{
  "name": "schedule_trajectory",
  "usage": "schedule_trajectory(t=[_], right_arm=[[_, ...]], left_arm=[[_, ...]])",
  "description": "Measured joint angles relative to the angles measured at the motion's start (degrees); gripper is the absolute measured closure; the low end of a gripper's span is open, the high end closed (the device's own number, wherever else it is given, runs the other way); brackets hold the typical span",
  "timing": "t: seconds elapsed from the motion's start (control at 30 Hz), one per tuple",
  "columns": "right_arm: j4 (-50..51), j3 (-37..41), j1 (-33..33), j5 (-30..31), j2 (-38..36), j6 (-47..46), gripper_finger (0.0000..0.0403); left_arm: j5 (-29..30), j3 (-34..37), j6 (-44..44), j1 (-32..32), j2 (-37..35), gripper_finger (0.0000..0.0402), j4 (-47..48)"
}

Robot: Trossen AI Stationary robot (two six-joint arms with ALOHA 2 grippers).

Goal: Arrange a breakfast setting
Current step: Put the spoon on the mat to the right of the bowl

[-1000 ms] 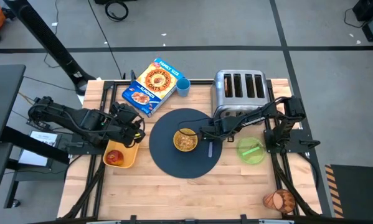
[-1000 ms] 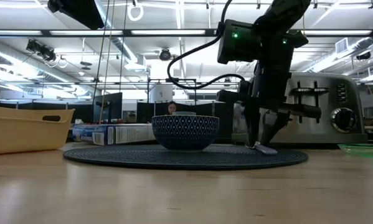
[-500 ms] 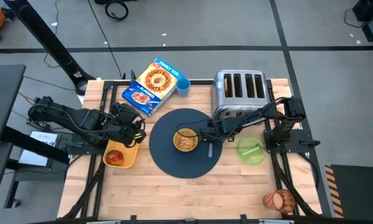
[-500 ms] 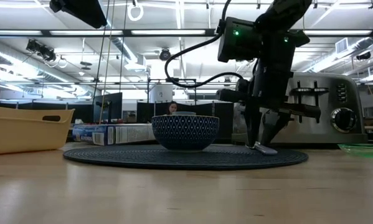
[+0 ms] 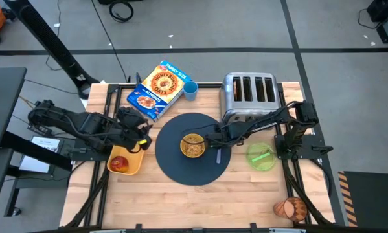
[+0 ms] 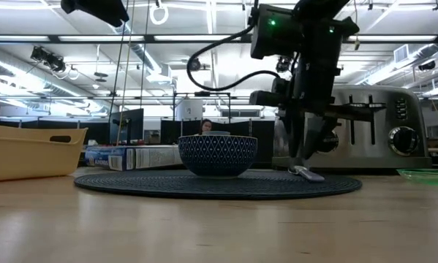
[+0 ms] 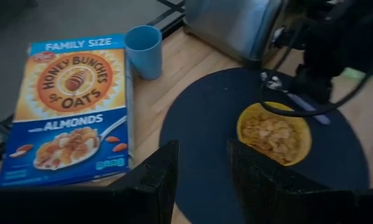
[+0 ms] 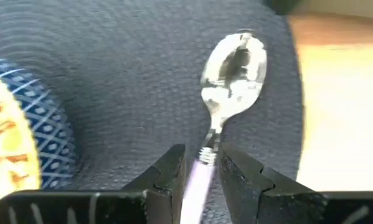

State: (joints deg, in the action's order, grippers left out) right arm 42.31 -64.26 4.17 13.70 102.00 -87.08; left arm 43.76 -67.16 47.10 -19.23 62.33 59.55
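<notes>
On the dark round mat [image 5: 181, 171] stands the cereal bowl [image 5: 193, 146], blue-patterned outside and full of flakes. The metal spoon [image 8: 233, 68] lies flat on the mat to the bowl's right. My right gripper [image 8: 202, 177] hangs just above the spoon's pale handle [image 8: 197, 180], pointing down. It is narrowly open, one finger on each side of the handle. My left gripper [image 7: 202, 180] hovers open over the table's left side, with nothing between its fingers. The red apple [image 5: 119, 163] lies in a yellow bin [image 5: 135, 167]. The green plate [image 5: 262, 157] sits right of the mat.
A chrome toaster [image 5: 249, 90] stands right behind my right arm. A cereal box [image 5: 156, 90] and a small blue cup [image 5: 190, 89] lie at the far side. An orange-brown cup [image 5: 291, 208] lies at the near right corner. Bare wood shows along the near edge.
My right gripper has risen a little off the mat and rolled slightly. The spoon has stayed flat on the mat where it was.
</notes>
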Motion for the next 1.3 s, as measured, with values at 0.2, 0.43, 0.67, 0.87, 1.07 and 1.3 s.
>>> schedule_trajectory(t=[0.2,0.43,0.67,0.87,1.07,1.3], right_arm=[[-0.1,2.1,0.4,0.2,0.0,-3.0,0.0302],[-7.4,4.5,1.2,-0.3,0.1,-3.1,0.0302],[-6.9,4.6,1.3,0.0,0.1,0.5,0.0302],[-8.9,4.6,1.2,-0.3,0.1,-1.2,0.0302],[-9.3,4.6,1.2,1.7,0.1,-5.7,0.0302],[-8.9,4.5,1.2,0.9,0.9,-4.3,0.0302]], left_arm=[[-0.5,0.0,0.3,-2.4,-1.1,0.0258,-0.5],[-0.5,0.0,0.3,-4.2,-1.4,0.0258,-1.3],[-0.5,0.0,0.3,-4.2,-1.4,0.0258,-1.5],[-0.5,0.0,0.3,-4.2,-1.4,0.0258,-2.5],[-0.5,0.0,0.3,-4.2,-1.3,0.0258,-2.6],[-0.5,0.0,0.3,-4.2,-1.3,0.0258,-2.6]])
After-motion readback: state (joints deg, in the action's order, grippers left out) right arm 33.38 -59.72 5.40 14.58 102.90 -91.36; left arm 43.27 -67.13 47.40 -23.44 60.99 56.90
